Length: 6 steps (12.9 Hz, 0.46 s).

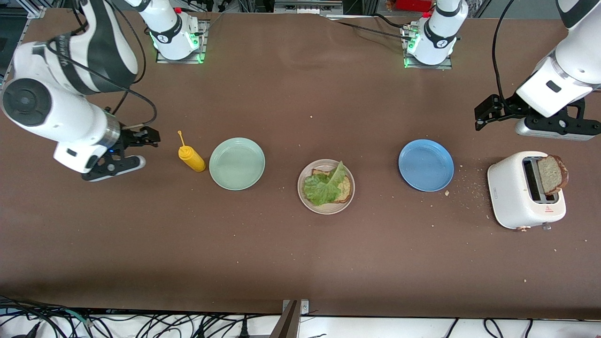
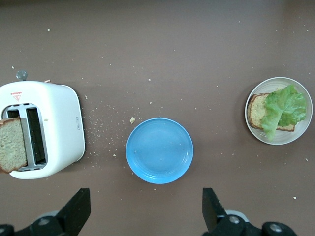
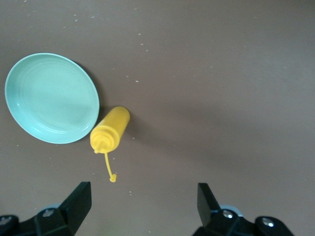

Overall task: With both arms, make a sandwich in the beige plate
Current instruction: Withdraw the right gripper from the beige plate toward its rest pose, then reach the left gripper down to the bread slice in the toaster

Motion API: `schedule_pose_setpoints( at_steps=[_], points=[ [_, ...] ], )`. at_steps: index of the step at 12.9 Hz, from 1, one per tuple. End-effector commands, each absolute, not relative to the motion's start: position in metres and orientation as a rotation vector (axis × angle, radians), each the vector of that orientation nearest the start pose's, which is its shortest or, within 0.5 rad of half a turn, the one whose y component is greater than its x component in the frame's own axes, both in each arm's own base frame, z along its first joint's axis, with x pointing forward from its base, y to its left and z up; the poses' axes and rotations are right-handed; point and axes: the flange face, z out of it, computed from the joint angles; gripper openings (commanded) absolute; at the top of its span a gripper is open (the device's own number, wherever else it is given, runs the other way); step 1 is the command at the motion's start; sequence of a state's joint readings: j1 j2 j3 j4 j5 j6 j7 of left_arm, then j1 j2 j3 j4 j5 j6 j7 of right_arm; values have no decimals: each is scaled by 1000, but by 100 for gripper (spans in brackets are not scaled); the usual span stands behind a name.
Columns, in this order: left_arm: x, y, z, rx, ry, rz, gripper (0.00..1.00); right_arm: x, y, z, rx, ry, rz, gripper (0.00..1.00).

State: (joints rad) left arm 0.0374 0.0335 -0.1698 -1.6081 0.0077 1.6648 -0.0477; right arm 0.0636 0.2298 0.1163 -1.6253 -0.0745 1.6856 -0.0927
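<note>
Left gripper (image 1: 488, 114) jaws wide, empty, hanging over bare table at the left arm's end. Toaster (image 1: 525, 188) sits just beside it, nearer the front camera, with the second bread slice (image 1: 552, 174) standing upright in a slot, looks partly raised, hard to be sure. Left arm is clearly the closer one; slice's flat faces run along the slot. Right gripper (image 1: 143, 136) also spread, empty, moving over table by the yellow squeeze bottle (image 1: 191, 158). Beige plate (image 1: 305, 199) mid-table holds bottom slice (image 1: 346, 188) plus lettuce (image 1: 325, 186); top slice missing.
</note>
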Motion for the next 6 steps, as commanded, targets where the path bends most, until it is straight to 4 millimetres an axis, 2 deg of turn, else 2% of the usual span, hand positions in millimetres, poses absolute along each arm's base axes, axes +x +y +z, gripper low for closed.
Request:
schedule_pose_setpoints(
  at_steps=[1, 6],
  points=[
    [571, -71, 601, -3157, 130, -9, 100, 593, 65, 497, -3171, -379, 237, 100],
    [570, -59, 600, -3152, 101, 17, 100, 585, 48, 533, -3199, -318, 126, 100]
  ],
)
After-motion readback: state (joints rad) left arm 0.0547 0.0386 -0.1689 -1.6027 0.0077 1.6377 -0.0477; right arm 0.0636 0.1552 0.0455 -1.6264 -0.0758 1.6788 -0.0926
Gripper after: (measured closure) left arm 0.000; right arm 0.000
